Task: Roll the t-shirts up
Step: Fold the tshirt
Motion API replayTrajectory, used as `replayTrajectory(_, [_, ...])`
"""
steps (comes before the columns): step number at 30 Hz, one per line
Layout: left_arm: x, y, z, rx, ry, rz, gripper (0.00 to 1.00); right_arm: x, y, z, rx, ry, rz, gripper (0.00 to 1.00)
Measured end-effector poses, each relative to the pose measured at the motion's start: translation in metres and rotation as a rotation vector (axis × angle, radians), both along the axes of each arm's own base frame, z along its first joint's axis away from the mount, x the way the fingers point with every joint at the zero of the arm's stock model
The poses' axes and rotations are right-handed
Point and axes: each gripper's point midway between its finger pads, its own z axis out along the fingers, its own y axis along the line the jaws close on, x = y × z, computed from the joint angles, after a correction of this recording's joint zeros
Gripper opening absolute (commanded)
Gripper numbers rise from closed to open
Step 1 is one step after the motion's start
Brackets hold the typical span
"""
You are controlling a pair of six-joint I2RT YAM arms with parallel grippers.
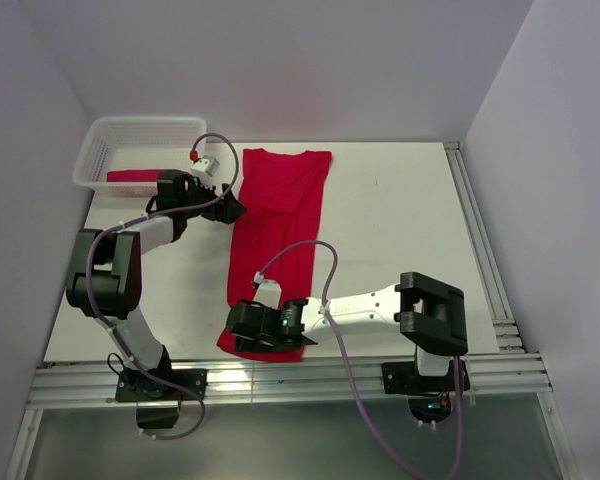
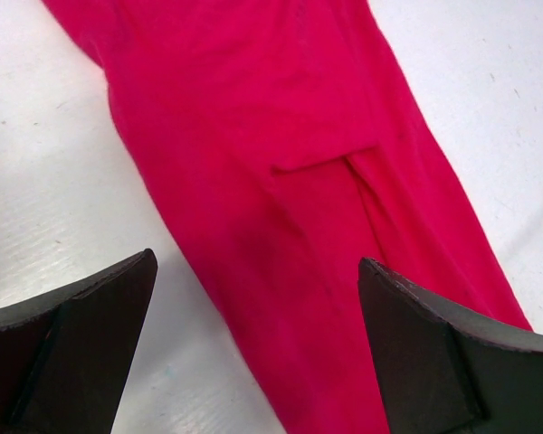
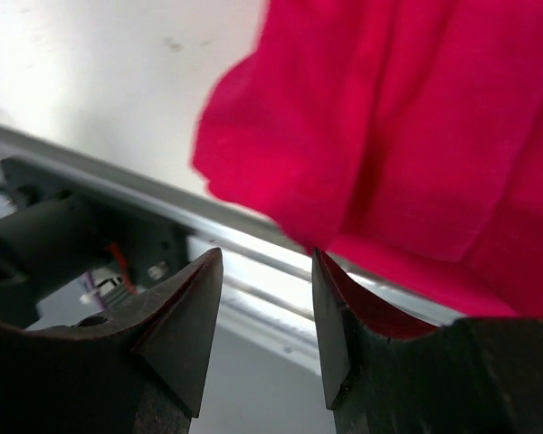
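One crimson t-shirt [image 1: 280, 215] lies folded into a long narrow strip down the middle of the table, collar end far, hem end near. A second red t-shirt [image 1: 130, 177] lies as a roll inside the white basket. My left gripper [image 1: 232, 208] hovers at the strip's left edge, open wide, its jaws astride that cloth edge [image 2: 281, 208] in the left wrist view [image 2: 255, 262]. My right gripper [image 1: 238, 330] is low at the strip's near hem. In the right wrist view it [image 3: 267, 258] is slightly open and empty, with the hem corner [image 3: 281, 172] just beyond its tips.
The white mesh basket [image 1: 145, 122] stands at the far left corner. A metal rail [image 1: 310, 375] runs along the table's near edge, right under the right gripper [image 3: 244, 240]. Grey walls close in the left, back and right sides.
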Motion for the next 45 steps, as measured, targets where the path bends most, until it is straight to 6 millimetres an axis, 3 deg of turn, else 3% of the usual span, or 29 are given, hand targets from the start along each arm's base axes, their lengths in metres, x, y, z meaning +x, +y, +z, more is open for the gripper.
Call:
replayTrajectory(14, [-0.019, -0.028, 0.002, -0.057, 0.036, -0.06, 0.99, 0.001, -0.014, -0.023, -0.059, 0.036, -0.067, 0.49])
replayTrajectory(17, [-0.024, -0.036, -0.002, -0.067, 0.06, -0.07, 1.0, 0.004, -0.013, -0.024, -0.053, 0.037, -0.073, 0.41])
replayTrajectory(18, [-0.025, -0.037, -0.002, -0.071, 0.065, -0.071, 1.0, 0.005, -0.011, -0.024, -0.045, 0.038, -0.074, 0.32])
replayTrajectory(20, [-0.024, -0.038, -0.005, -0.076, 0.079, -0.068, 0.99, 0.007, -0.007, -0.023, -0.026, 0.037, -0.072, 0.25])
replayTrajectory(21, [-0.023, -0.038, -0.008, -0.078, 0.087, -0.066, 1.0, 0.007, -0.005, -0.023, -0.016, 0.035, -0.072, 0.15])
replayTrajectory(24, [-0.02, -0.038, -0.02, -0.079, 0.128, -0.054, 0.99, 0.006, -0.004, -0.027, 0.006, 0.038, -0.064, 0.01])
replayTrajectory(30, [-0.021, -0.037, -0.031, -0.071, 0.159, -0.042, 1.0, -0.005, -0.016, -0.042, 0.092, 0.078, -0.055, 0.0])
replayTrajectory(35, [-0.014, -0.038, -0.031, -0.057, 0.157, -0.028, 1.0, -0.015, -0.028, -0.035, 0.253, 0.119, -0.065, 0.0])
replayTrajectory(45, [-0.007, -0.045, -0.04, -0.008, 0.183, 0.005, 1.0, -0.022, -0.001, -0.023, 0.321, 0.179, -0.047, 0.09])
